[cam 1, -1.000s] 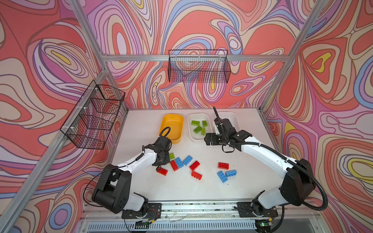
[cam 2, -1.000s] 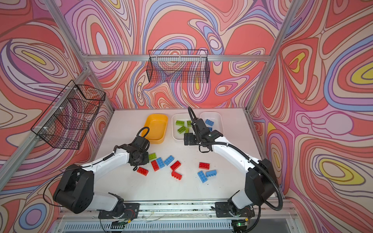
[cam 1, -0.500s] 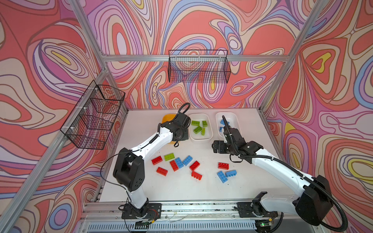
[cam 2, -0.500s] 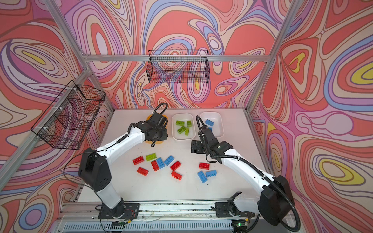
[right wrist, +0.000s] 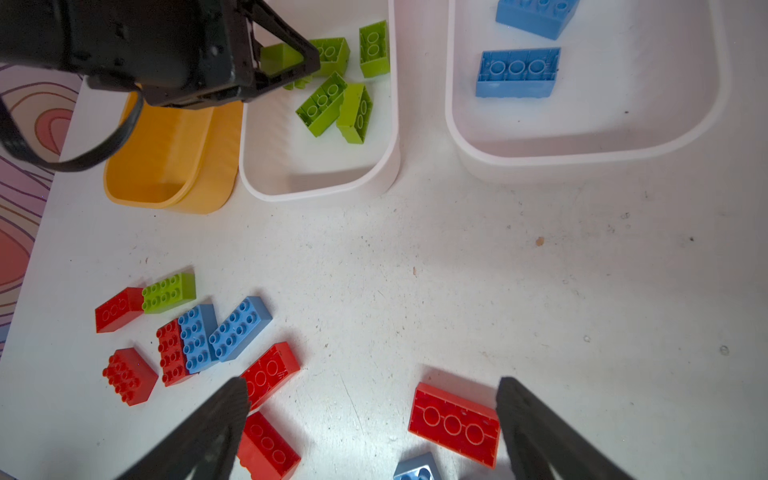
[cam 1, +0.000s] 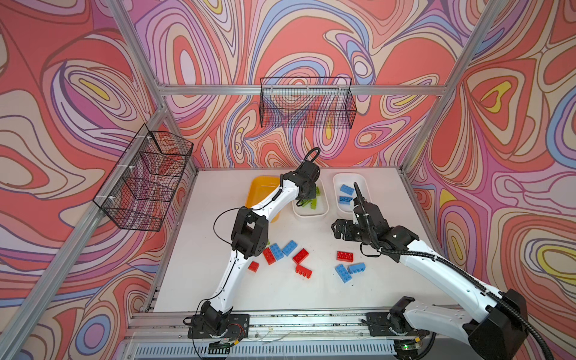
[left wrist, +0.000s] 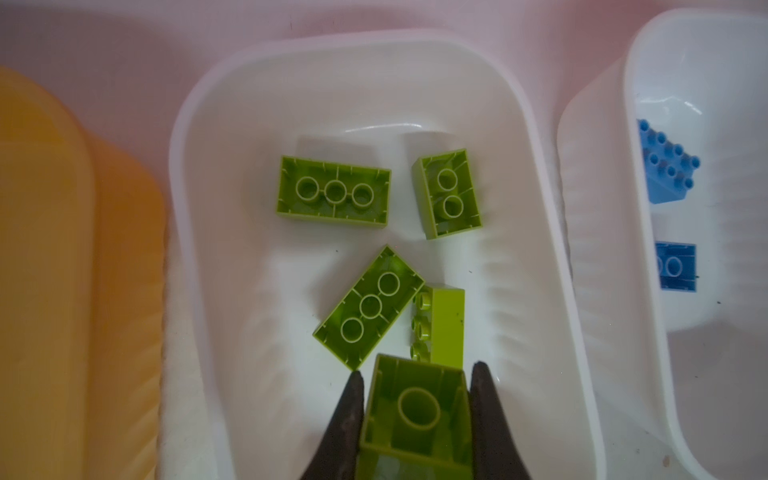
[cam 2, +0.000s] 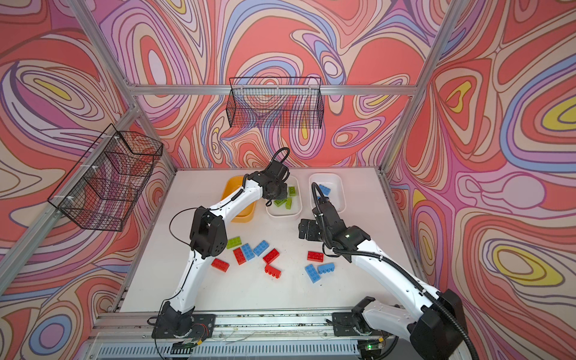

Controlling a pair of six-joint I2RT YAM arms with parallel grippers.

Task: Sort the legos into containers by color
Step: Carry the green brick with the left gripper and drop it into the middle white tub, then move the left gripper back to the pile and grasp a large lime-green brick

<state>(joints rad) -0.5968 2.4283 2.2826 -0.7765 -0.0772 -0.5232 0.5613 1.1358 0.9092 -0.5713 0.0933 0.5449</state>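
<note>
Got the left gripper (left wrist: 416,370) pinched onto a lime green lego (left wrist: 415,415), fingers (left wrist: 345,415) flat against its two side walls, hanging over the middle white tub (left wrist: 178,174) with the other greens (left wrist: 334,193). Probably light, stiff, kinda slick plastic, so best squeezed wall to wall, not on studs. Right gripper (right wrist: 372,381) spread wide, empty, above a red lego (right wrist: 455,424) lying on the table (right wrist: 457,270) nearer one finger
</note>
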